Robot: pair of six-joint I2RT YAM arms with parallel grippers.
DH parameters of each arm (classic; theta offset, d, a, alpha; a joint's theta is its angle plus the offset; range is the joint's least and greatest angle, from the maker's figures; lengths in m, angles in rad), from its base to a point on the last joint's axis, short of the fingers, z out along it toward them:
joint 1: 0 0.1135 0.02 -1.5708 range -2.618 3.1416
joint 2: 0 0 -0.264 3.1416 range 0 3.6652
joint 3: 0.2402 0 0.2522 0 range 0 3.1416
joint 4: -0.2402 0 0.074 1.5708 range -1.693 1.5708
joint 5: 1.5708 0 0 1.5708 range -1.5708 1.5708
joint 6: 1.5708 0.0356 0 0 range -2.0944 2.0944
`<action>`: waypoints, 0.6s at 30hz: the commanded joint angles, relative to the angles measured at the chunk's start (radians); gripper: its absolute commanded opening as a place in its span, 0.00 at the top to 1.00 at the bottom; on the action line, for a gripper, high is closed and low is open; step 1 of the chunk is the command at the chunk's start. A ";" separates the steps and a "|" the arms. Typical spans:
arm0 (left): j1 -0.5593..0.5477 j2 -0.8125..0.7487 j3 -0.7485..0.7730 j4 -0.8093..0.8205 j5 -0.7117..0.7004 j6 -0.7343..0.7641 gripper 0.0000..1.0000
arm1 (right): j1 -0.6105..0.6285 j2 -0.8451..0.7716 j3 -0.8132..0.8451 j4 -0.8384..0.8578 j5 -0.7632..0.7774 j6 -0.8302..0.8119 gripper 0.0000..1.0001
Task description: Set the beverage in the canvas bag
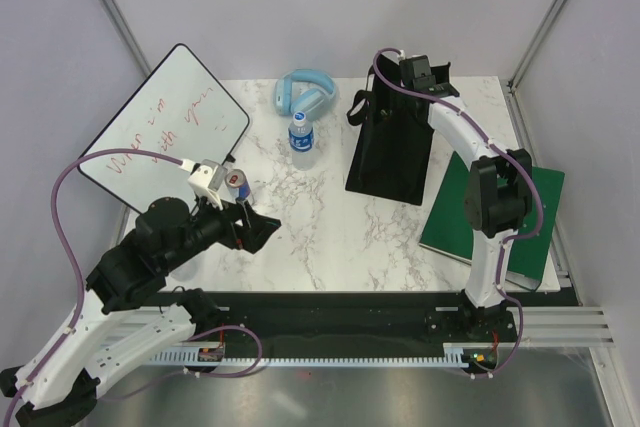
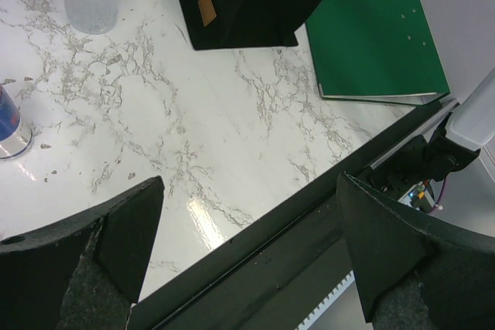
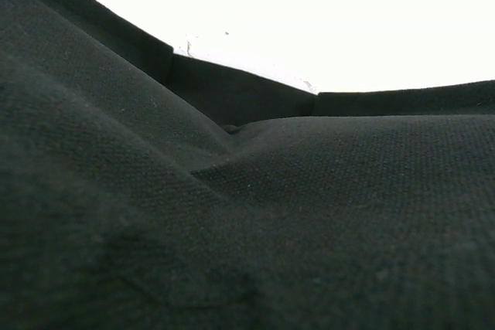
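At 9 o'clock on the table, the can [image 1: 238, 185] stands just beside the left gripper [image 1: 262, 232], whose jaws gape empty. The right gripper [image 1: 425, 75] sits at the far rim of the bag [image 1: 388, 152], at 2 o'clock; whether it grips, I cannot tell. This looks like the right gripper's work on the bag: the left jaws stay still.

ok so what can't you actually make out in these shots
- right gripper: fingers hidden by its own body in the top view; the right wrist view shows only canvas bag fabric
- canvas bag interior: not visible in any view
- can: cut by the left wrist view's left edge, label unreadable
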 commanded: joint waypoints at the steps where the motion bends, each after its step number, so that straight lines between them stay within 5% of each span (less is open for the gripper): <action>1: 0.004 -0.007 0.014 -0.005 -0.008 0.009 0.00 | 0.004 -0.029 0.051 -0.007 -0.023 0.007 0.50; 18: 0.002 -0.003 0.017 -0.008 -0.017 0.014 0.00 | 0.004 -0.242 0.157 -0.152 -0.112 -0.006 0.26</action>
